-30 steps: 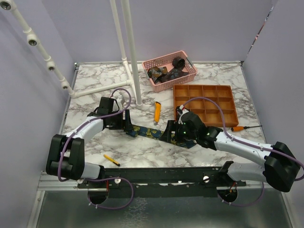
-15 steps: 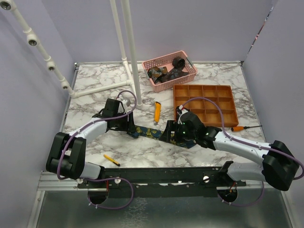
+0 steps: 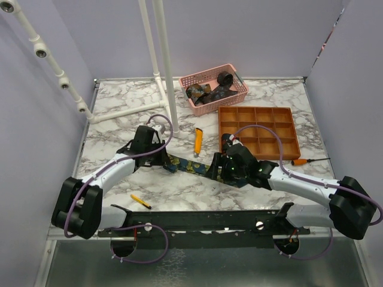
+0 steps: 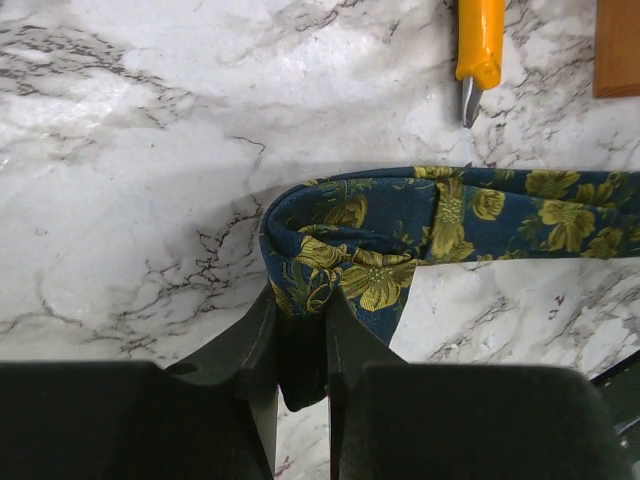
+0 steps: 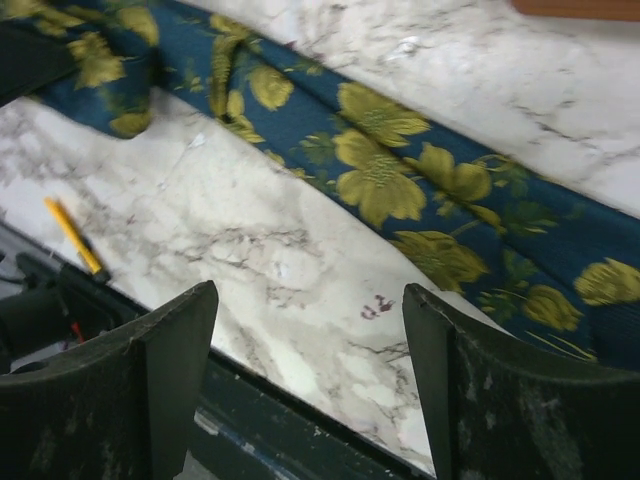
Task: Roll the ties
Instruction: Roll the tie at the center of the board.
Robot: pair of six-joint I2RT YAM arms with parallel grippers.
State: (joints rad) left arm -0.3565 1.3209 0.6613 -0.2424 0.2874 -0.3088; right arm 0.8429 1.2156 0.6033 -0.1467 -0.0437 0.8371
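Robot lab cell: marble-print table (image 3: 119, 101) boxed by plain lilac walls (image 3: 251, 36)

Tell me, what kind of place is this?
Probably a robotics lab test cell: left arm and right arm bolted at a marble-patterned table, plain lavender walls around it, a white pipe frame.

Upper centre: pink basket (image 3: 230, 100), white pipe frame (image 3: 169, 78) at its left. Centre right: orange compartment tray (image 3: 258, 133) on marbled worktop (image 3: 179, 185). Centre: orange-yellow utility knife (image 3: 197, 141). Lower left: small yellow utility knife.
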